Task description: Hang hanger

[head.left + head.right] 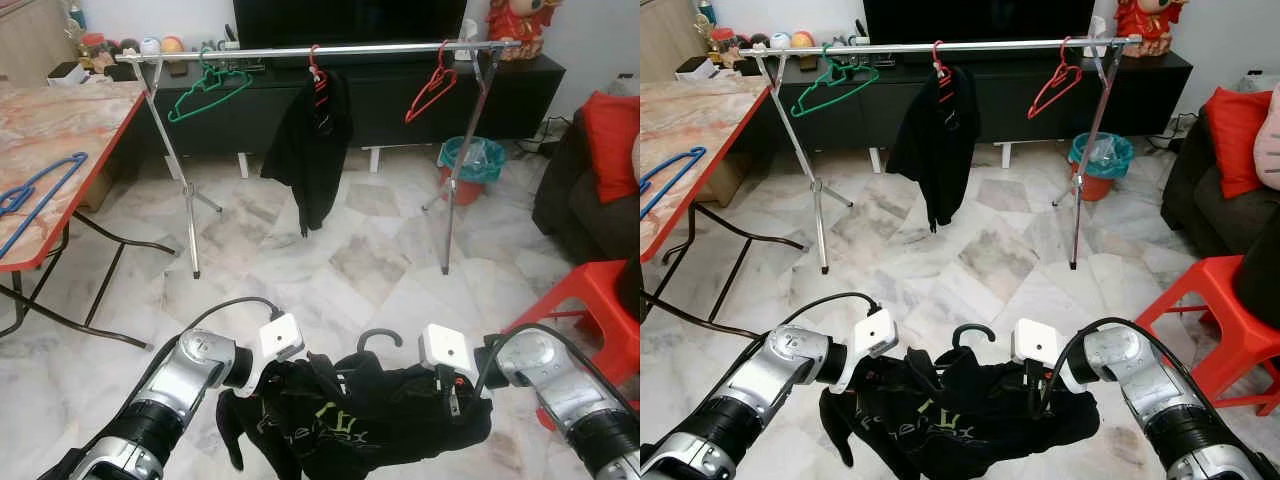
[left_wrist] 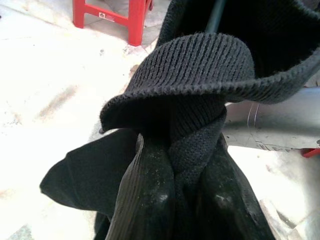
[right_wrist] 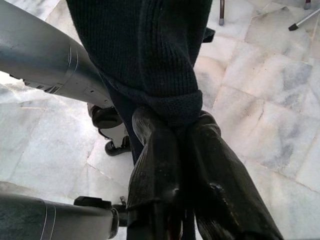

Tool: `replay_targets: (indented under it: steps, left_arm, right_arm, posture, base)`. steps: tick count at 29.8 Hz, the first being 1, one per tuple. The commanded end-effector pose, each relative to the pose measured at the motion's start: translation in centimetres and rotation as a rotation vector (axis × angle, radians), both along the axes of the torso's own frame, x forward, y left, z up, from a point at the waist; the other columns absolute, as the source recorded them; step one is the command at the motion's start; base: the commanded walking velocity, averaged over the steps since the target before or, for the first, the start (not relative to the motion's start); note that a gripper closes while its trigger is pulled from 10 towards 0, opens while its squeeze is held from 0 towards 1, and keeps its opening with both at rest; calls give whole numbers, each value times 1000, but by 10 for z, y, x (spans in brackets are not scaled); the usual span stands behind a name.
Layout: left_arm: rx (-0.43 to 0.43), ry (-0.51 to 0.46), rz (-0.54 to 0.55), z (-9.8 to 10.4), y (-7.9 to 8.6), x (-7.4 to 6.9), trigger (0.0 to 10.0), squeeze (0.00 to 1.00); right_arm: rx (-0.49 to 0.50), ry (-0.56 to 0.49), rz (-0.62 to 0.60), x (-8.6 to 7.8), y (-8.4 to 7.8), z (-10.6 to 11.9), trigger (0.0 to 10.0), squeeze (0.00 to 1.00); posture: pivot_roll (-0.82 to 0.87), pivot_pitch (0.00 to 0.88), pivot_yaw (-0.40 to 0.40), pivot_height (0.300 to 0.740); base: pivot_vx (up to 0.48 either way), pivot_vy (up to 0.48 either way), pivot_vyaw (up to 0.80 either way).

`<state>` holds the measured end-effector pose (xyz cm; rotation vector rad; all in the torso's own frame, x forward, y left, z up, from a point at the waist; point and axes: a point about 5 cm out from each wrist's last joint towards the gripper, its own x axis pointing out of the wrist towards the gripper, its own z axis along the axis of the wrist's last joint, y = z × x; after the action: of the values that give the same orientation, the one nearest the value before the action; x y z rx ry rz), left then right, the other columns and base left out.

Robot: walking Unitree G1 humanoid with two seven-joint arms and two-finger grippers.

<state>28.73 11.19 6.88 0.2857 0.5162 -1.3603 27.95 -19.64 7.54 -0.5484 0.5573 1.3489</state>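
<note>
A black garment (image 1: pixel 355 415) on a hanger, whose dark hook (image 1: pixel 378 338) rises above the collar, is held low over the marble floor (image 1: pixel 350 250), between the two arms and well short of the rail. The left gripper (image 2: pixel 172 200) is seen closed on a bunched fold of ribbed knit, the cloth pinched between its black fingers (image 2: pixel 145 195). The right gripper (image 3: pixel 185 160) is likewise clamped on a gathered ribbed edge of the same garment, its fingers (image 3: pixel 155 165) pressed against the fabric. The silver forearms are shown entering from the lower corners, each with a white wrist camera housing (image 1: pixel 281 337) beside the garment.

Beyond, a metal clothes rail (image 1: pixel 320 50) is carried on two splayed leg frames. On it are hung, from the robot's left to right, a green hanger (image 1: pixel 208 88), a dark jacket (image 1: pixel 310 145) on a red hanger, and an empty red hanger (image 1: pixel 432 88). Behind the rail a low black cabinet (image 1: pixel 400 100) is set below a dark screen. A teal and red bin (image 1: pixel 470 168) stands near the right leg frame. At the left a marble-patterned folding table (image 1: pixel 60 130) with a red edge bears a blue hanger (image 1: pixel 35 195). At the right a red stool (image 1: pixel 590 300) and a dark sofa with a red cushion (image 1: pixel 612 135) are shown.
</note>
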Motion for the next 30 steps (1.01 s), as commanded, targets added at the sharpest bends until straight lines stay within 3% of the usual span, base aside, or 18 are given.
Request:
replay_targets:
  steps: [1, 16, 24, 30]
  left_arm:
    - [-10, 0, 3, 1, 0, -1, 0, 0]
    - [-8, -9, 18, 1, 2, 1, 0, 0]
    - [19, -67, 158, -4, 14, 12, 0, 0]
    - [31, -87, 204, -7, 18, 15, 0, 0]
  right_arm:
    - [53, -36, 7, 6, 5, 9, 10000, 1000]
    - [42, 13, 25, -1, -3, 7, 10000, 1000]
    - [-22, 51, 12, -12, -20, 0, 10000, 1000]
    - [-50, 60, -19, -17, -29, -6, 10000, 1000]
  posture:
    - [-13, 1, 39, 740]
    - [-22, 0, 39, 740]
    - [-27, 0, 38, 740]
    - [-30, 0, 35, 740]
  base:
    - [0, 0, 0]
    - [0, 0, 0]
    - [0, 0, 0]
    - [0, 0, 0]
